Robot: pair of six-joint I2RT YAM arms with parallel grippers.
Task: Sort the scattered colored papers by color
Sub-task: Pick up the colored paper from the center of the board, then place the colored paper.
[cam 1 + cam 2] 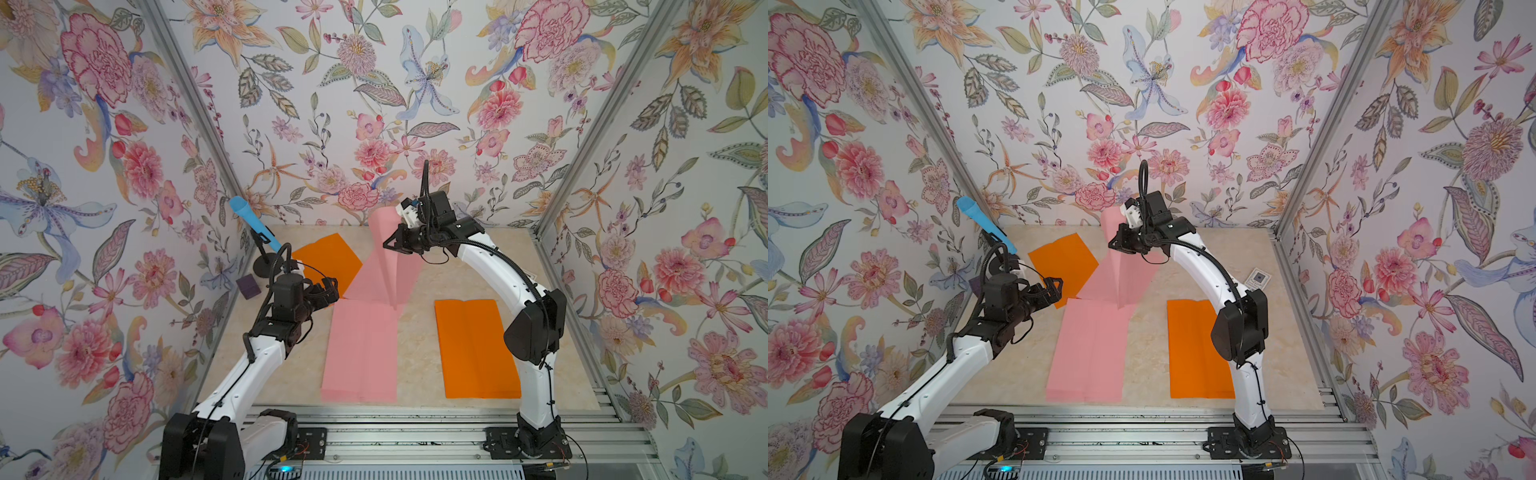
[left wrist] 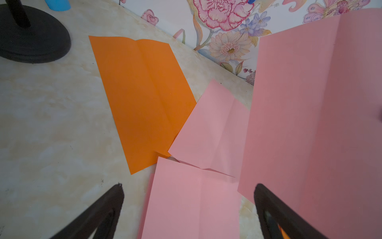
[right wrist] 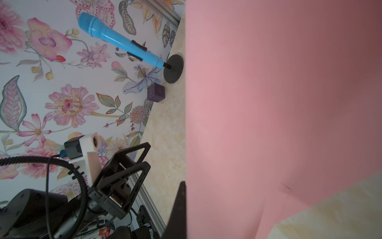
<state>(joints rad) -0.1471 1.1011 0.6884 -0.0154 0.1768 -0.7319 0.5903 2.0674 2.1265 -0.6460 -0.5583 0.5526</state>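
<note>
- Five papers: hanging pink [image 1: 390, 274] is lifted over the worktop's [image 1: 415, 357] back middle; back pink [image 1: 368, 284], front pink [image 1: 361, 353], back orange [image 1: 328, 259] and front orange [image 1: 473, 349] lie flat.
- Likely light, floppy, creased; best pinched at an edge.
- Right claw [image 1: 387, 245] is clamped on hanging pink's upper part.
- Left claw [image 1: 331, 291] gapes wide, empty, near back orange.
</note>
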